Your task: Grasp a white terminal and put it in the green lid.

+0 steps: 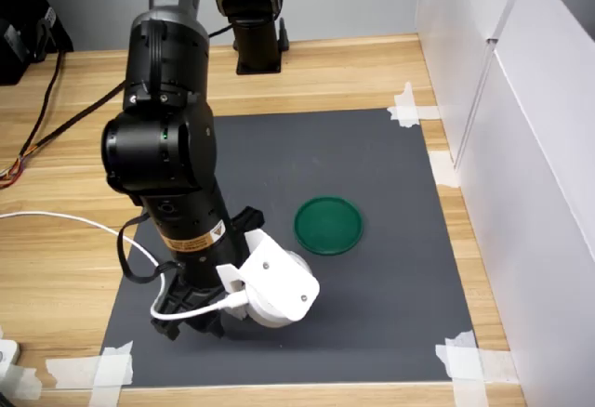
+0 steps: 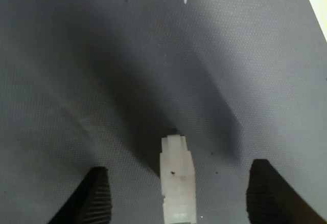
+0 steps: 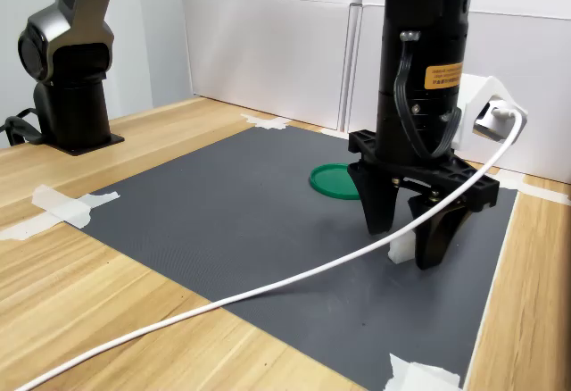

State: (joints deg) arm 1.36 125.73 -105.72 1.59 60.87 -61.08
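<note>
White terminal (image 2: 178,183) lies on the grey mat (image 2: 102,55) between the gripper's (image 2: 181,196) spread fingers (image 2: 97,196), untouched, in the wrist view; only the exterior views show the green lid (image 1: 328,225) nearby.

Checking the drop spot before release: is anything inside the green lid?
In the first exterior view the green lid looks empty, only its green floor showing. In the second exterior view the hand covers part of it. The white terminal lies on the gray mat between the open fingers.
</note>
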